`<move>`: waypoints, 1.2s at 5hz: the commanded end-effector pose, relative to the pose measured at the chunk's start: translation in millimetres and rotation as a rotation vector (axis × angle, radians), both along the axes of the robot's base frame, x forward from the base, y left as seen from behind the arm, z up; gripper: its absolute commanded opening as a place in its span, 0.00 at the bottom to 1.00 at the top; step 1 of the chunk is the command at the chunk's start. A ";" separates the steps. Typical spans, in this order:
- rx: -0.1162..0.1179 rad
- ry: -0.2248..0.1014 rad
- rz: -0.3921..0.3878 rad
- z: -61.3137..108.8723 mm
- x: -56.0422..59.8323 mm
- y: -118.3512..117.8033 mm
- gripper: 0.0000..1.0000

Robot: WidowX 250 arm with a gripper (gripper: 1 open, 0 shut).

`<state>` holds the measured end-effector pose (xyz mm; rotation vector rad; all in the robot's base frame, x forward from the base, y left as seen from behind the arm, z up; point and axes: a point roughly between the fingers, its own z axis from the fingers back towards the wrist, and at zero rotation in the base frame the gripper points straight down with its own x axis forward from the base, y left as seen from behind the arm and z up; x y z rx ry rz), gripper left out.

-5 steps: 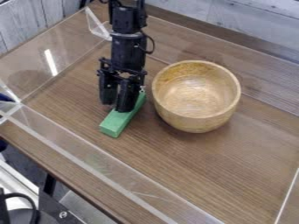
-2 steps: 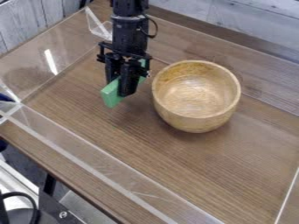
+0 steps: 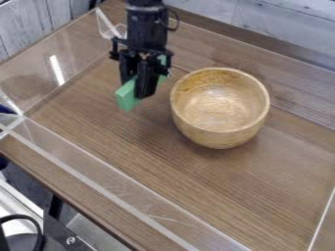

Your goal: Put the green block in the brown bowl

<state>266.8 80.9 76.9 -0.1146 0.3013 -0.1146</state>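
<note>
The green block [image 3: 127, 97] hangs tilted above the table, its middle pinched between the black fingers of my gripper [image 3: 141, 86], which is shut on it. The block's lower end shows below the fingers, and its upper end behind them on the right. The arm comes down from the top of the view, pointing steeply downward. The brown bowl [image 3: 220, 106] stands upright on the wooden table just right of the gripper, and nothing shows inside it. The block is left of the bowl's rim and apart from it.
The wooden tabletop [image 3: 170, 176] is enclosed by low clear plastic walls [image 3: 53, 74] along the left, front and back. A metal frame and cables show below the front left corner.
The gripper closed on the green block where it lay on the table and lifted it; block and gripper now sit higher and slightly farther back.
</note>
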 end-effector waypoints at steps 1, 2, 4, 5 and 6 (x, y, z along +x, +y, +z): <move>0.069 -0.137 -0.057 38.8 19.7 -1.6 0.00; 0.102 -0.178 -0.128 50.0 32.2 -13.1 0.00; 0.072 -0.179 -0.082 66.9 60.8 -56.0 0.00; 0.045 -0.177 -0.132 60.6 67.0 -80.0 0.00; 0.019 -0.169 -0.161 49.5 67.5 -92.4 0.00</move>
